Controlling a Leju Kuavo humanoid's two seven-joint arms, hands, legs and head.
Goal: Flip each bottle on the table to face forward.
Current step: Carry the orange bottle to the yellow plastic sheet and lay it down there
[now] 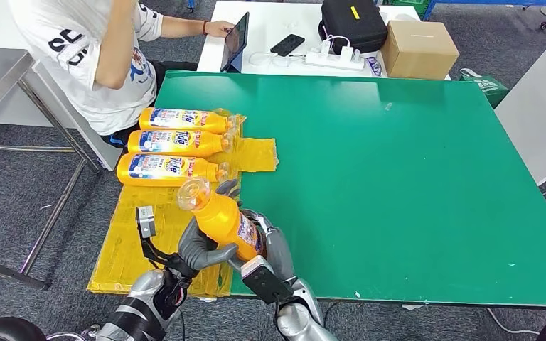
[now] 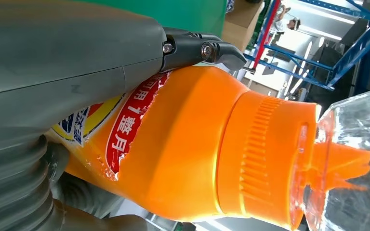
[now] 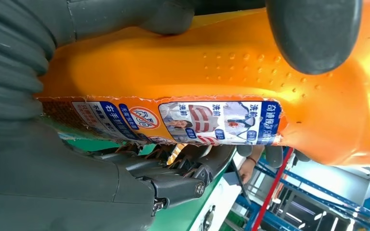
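An orange detergent bottle [image 1: 222, 217] with a clear cap is lifted above the table's near left corner, cap pointing away from me. My left hand [image 1: 200, 248] grips it from the left and my right hand [image 1: 274, 245] grips it from the right. Close up, the bottle [image 2: 188, 159] shows its orange neck and clear cap in the left wrist view, and the bottle [image 3: 231, 72] shows its back label in the right wrist view. Three more orange bottles [image 1: 178, 144] lie side by side on yellow sheeting at the table's left edge, front labels up, caps to the right.
The green table [image 1: 398, 177] spreads wide to the right. A person in a white shirt [image 1: 92, 50] sits at the far left beside the lying bottles. Behind stands a white table [image 1: 270, 35] with a tablet, phone, black case and cardboard box [image 1: 419, 48].
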